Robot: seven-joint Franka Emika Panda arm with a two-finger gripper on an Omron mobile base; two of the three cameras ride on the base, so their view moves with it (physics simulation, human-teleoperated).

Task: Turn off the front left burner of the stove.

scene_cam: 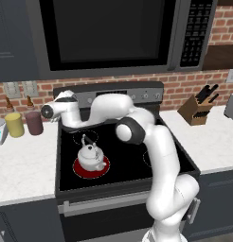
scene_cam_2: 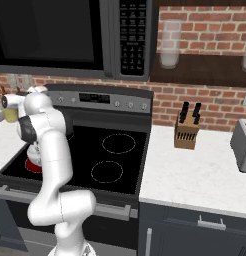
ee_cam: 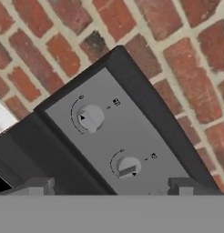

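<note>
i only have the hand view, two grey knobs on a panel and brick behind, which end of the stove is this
Observer: The left end. In the left base view the hand sits at the left end of the stove's back panel.
Operator: is the front left burner lit
Observer: Yes, the front left burner shows as a red disc on the stove.
Operator: anything on it
Observer: A small white kettle stands on it.
Operator: other burners
Observer: In the right base view the two right burners are plain dashed circles, not red.
</note>
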